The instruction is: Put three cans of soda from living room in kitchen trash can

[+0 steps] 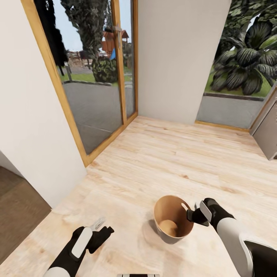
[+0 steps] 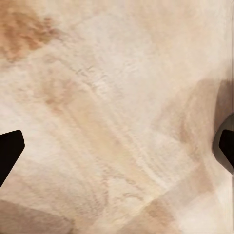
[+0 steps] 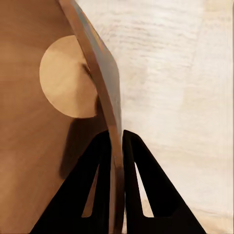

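The right gripper (image 1: 191,212) is pinching the rim of the tash can (image 1: 169,219), one finger inside the wall and one outside. In the right wrist view the two fingers (image 3: 100,180) are sitting closed on the thin wall of the bin (image 3: 34,161), with the wall running up between them. The grip is on the rim edge alone, beside the oval handle slot (image 1: 185,207); nothing is supporting the bin from below on that side.

Hazards, as judged from this hold:
- The wall is thin and tapered. Under a swing or a sudden stop of the base, the bin is likely to pivot about the pinch point and slip free.
- The bin is tilting toward the camera in the head view. A further tilt would be tipping out anything later dropped in.
- The interior is showing bare tan-brown down to the round bottom (image 1: 168,227); no soda can is lying in it. Whether the bin is resting on the floor (image 1: 173,161) or hanging just above it cannot be told.

The left gripper (image 1: 100,227) is hovering low over the pale wood planks with its fingers (image 2: 9,148) spread wide apart, holding nothing.

Outward, wood-framed glass doors (image 1: 98,88) are standing ahead at the left.
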Controlling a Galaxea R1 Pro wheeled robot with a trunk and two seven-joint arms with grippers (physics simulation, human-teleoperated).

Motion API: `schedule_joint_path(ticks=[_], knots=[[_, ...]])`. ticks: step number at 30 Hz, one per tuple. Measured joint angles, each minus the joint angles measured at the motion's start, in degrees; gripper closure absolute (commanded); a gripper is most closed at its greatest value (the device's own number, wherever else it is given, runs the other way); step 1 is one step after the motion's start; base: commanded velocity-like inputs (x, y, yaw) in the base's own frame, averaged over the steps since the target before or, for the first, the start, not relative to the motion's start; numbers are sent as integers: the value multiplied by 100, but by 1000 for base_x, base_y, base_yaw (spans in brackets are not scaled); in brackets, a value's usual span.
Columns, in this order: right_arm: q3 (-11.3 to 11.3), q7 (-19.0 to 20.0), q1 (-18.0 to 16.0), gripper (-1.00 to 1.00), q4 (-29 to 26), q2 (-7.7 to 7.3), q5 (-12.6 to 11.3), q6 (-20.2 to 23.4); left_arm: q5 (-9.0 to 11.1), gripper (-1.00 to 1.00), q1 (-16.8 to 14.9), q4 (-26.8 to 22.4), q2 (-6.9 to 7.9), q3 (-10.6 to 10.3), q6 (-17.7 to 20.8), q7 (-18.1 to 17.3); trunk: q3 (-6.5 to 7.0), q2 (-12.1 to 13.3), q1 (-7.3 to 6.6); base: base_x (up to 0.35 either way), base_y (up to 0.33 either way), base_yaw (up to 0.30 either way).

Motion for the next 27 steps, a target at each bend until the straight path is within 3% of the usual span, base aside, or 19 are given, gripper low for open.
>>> schedule_joint_path(ticks=[3, 6, 7, 10, 14, 17, 21, 27], knots=[[30, 7, 9, 100, -5, -5, 131, 1, 0, -100, 8, -9, 1, 0, 0, -1, 66, 4, -7, 0, 0, 0], [6, -4, 20, 100, -35, -9, 92, -46, 0, -100, 26, -50, 1, 0, 0, 0, 133, 8, -15, 0, 0, 0], [136, 252, 58, 100, -136, -21, 250, -118, -7, -100, 43, -80, 2, 1, -8, 16, 154, 10, -17, 0, 0, 0], [24, 358, 60, 100, -350, -19, -89, -119, -5, -100, 43, -78, 0, -2, -10, 12, 222, 13, -26, 0, 0, 0], [84, 355, 69, 100, -401, -16, 209, -125, -7, -100, 44, -81, -8, -3, -8, 18, 310, 19, -36, 0, 0, 0], [56, 374, 69, 100, -414, -12, 18, -121, -8, -100, 44, -80, -11, -1, -9, 19, 377, 23, -44, 0, 0, 0], [76, 375, 70, 100, -416, -12, 141, -116, -8, -100, 44, -83, -11, -1, -9, 20, 465, 28, -54, 0, 0, 0], [97, 375, 73, 100, -400, -1, 71, 186, -8, -100, 102, -222, -15, -2, -10, 26, 597, 36, -69, 0, 0, 0]])
